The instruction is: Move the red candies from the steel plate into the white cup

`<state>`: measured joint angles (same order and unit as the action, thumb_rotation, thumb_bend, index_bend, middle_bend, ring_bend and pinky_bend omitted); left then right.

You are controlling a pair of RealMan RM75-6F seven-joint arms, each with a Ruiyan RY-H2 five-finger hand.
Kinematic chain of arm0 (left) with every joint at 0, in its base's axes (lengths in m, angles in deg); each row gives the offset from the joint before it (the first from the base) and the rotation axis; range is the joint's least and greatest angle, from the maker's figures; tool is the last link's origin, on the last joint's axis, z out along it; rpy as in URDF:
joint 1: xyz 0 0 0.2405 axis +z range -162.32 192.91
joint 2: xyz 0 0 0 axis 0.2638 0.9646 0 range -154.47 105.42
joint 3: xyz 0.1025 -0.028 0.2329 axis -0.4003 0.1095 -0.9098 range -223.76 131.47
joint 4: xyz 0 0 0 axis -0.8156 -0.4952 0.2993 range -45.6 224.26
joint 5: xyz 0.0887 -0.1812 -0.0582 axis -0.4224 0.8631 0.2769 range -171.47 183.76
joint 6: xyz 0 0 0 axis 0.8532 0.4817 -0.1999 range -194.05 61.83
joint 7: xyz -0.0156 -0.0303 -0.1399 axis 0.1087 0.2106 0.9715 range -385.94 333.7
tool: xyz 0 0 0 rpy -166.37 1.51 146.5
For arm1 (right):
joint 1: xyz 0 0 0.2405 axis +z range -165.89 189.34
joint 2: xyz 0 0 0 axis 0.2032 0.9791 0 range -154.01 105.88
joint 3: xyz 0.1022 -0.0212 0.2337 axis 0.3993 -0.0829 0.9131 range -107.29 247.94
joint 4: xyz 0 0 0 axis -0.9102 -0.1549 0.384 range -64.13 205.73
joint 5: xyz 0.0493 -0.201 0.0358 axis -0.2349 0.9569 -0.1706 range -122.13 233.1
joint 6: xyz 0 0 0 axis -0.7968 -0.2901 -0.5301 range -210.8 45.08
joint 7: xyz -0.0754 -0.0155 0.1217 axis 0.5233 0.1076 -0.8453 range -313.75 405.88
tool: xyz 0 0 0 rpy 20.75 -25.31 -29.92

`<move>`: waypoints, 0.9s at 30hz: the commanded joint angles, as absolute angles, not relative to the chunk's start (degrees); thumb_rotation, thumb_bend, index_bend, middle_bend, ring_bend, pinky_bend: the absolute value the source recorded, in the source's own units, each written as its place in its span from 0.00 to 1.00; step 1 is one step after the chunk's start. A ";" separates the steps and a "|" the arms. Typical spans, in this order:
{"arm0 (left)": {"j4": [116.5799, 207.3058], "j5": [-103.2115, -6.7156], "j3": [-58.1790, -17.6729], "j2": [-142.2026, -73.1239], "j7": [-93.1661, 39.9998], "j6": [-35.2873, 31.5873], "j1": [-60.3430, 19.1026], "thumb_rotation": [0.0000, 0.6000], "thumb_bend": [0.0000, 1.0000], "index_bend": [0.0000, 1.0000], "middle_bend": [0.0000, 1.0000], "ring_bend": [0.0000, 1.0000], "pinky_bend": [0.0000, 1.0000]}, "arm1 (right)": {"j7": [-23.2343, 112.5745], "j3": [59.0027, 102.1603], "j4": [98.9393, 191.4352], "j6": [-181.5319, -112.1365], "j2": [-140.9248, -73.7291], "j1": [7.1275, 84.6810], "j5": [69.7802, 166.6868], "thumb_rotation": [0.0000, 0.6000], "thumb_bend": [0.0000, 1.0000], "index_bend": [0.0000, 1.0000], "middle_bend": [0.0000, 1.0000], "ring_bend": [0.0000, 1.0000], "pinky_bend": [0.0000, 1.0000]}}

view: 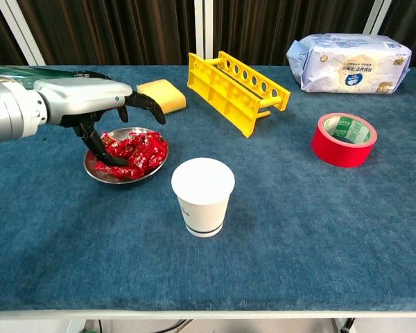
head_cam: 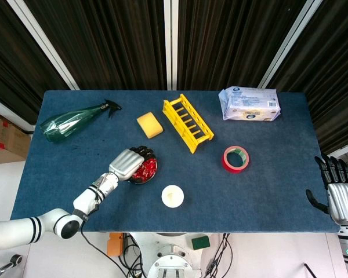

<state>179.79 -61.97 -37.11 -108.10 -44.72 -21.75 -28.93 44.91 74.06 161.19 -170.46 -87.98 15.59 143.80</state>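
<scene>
At the table's near-left, my left hand (view: 90, 104) reaches over the steel plate (view: 97, 173), fingers curved down with the tips among the red candies (view: 135, 154). I cannot tell whether a wrapper is pinched yet or the fingers are only touching the heap; I judge this to be the start of a pick. The candies lie piled in the plate, none visibly lifted, and the white cup (view: 203, 196) stands upright just to the plate's right and a little nearer me, mouth open. That placement looks deliberate: a short carry from plate to cup.

My right hand (head_cam: 341, 194) hangs off the table's near-right edge, fingers spread and holding nothing, well apart from the work.

The chest view gives the side-on look at the fingers dipping into the candies and at the cup's height. The head view hides most of the plate (head_cam: 146, 178) under the hand's back (head_cam: 126, 164), but it alone shows the right hand and the whole of a green spray bottle (head_cam: 72, 120) at far left. Both views show a yellow sponge (view: 161, 95), a yellow rack (view: 236, 90), a red tape roll (view: 344, 139) and a pack of wipes (view: 348, 62) across the far side.
</scene>
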 commanded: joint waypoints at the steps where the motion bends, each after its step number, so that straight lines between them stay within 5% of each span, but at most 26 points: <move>1: 179.11 -61.34 -37.88 -108.76 -45.56 -21.40 -29.29 1.00 0.20 0.22 0.16 0.11 0.28 | 44.98 74.11 161.21 -170.32 -88.02 15.63 143.62 1.00 0.30 0.00 0.00 0.00 0.00; 27: 176.20 -64.13 -39.58 -110.88 -45.43 -19.99 -32.31 1.00 0.21 0.31 0.30 0.14 0.26 | 45.05 74.99 162.07 -170.19 -87.95 15.36 141.76 1.00 0.30 0.00 0.00 0.00 0.00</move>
<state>176.20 -64.20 -39.60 -110.80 -45.52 -19.86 -32.19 45.05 74.99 162.06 -170.20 -87.96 15.36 141.76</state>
